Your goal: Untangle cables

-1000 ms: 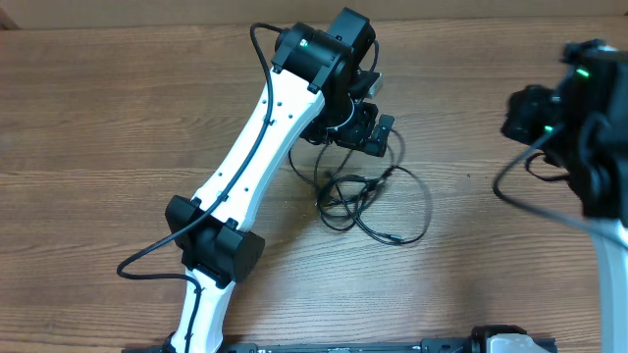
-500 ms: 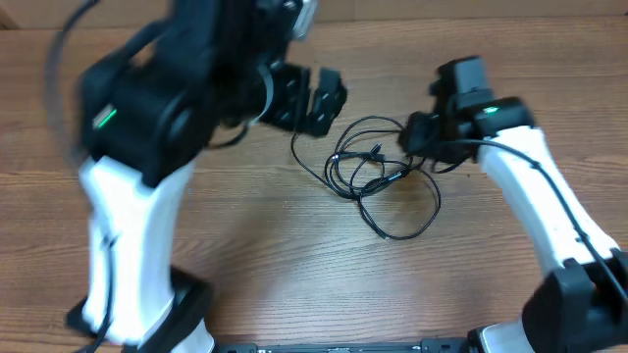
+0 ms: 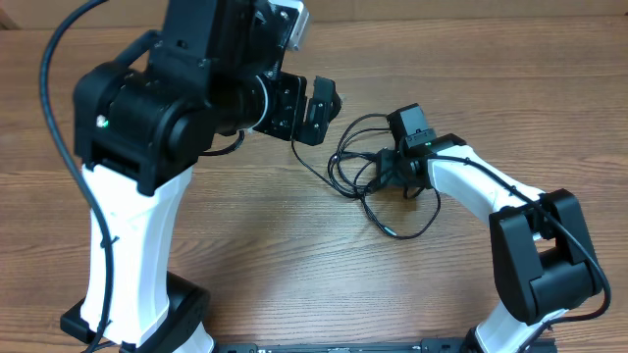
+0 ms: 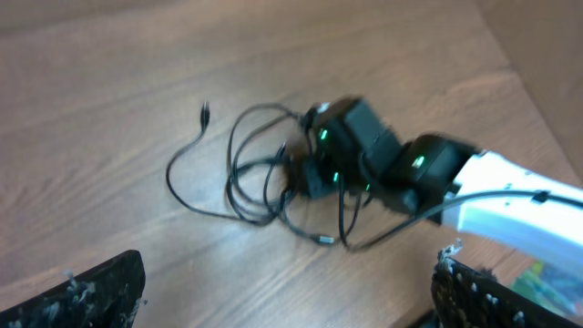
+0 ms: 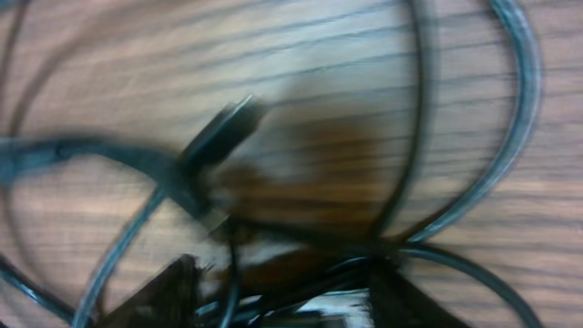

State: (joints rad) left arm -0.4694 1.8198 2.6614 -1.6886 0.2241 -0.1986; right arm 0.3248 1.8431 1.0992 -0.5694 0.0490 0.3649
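The cables (image 3: pixel 345 169) lie as a loose tangle of thin black loops on the wooden table, right of centre. My right gripper (image 3: pixel 385 175) is down on the tangle's right side. In the blurred right wrist view its fingers (image 5: pixel 287 292) stand apart with several strands running between them, and a small plug (image 5: pixel 223 128) lies just ahead. My left gripper (image 3: pixel 309 106) is open and empty, held high above and left of the tangle. The left wrist view looks down past its spread fingers (image 4: pixel 287 282) at the cables (image 4: pixel 239 150) and the right gripper (image 4: pixel 305 178).
A single strand runs from the tangle toward the left gripper's side (image 3: pixel 306 162). A free plug end (image 4: pixel 204 113) lies at the tangle's edge. The raised left arm (image 3: pixel 147 118) fills the left of the overhead view. The table's edge (image 4: pixel 510 64) shows along the top.
The left arm rose higher toward the camera on the left. The right arm came in from the right edge and lowered onto the tangle, which shifted slightly.
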